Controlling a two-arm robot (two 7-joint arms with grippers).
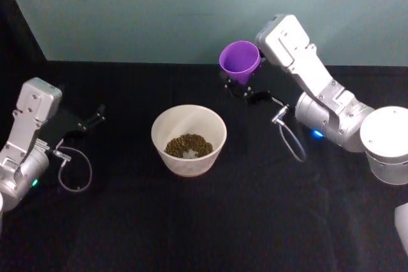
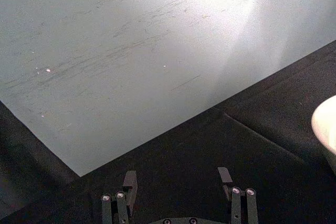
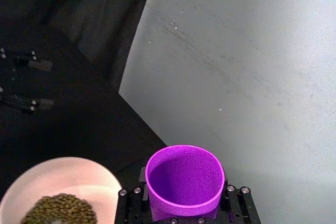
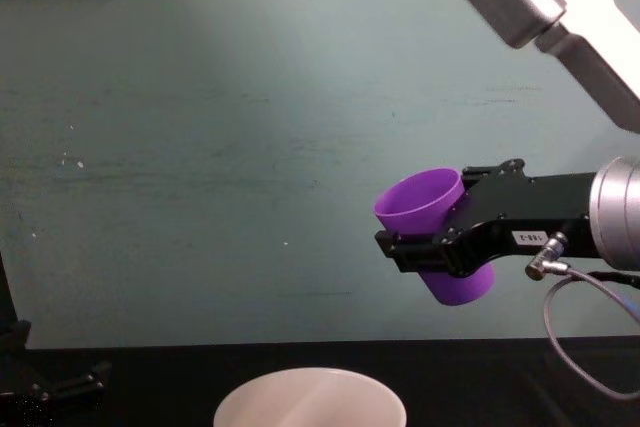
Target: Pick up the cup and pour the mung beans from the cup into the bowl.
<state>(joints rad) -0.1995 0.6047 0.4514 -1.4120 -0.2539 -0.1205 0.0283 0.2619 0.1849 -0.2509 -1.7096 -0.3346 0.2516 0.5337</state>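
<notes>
Here, upper centre, the right gripper (image 1: 242,84) clamps the small purple tapered plastic cup (image 1: 240,60) at mid-wall, seemingly light, smooth and slip-prone, above the wide pale pinkish-white bowl (image 1: 167,123) holding yellowish-brown mung beans (image 1: 189,144); the left gripper (image 1: 94,118) rests open at left.

Cup (image 1: 240,60): bright purple, plain, inside and out. Bowl (image 1: 189,139): pale pinkish-white, unpatterned. Mung beans (image 1: 189,145): yellowish-brown, speckled heap. Bench (image 1: 191,221): black cloth. Wall (image 1: 159,11) at 12 o'clock: pale teal, faintly scuffed. Right claw (image 4: 440,247): black. Arm housings (image 1: 306,62): silver-grey, with a small blue light.
</notes>
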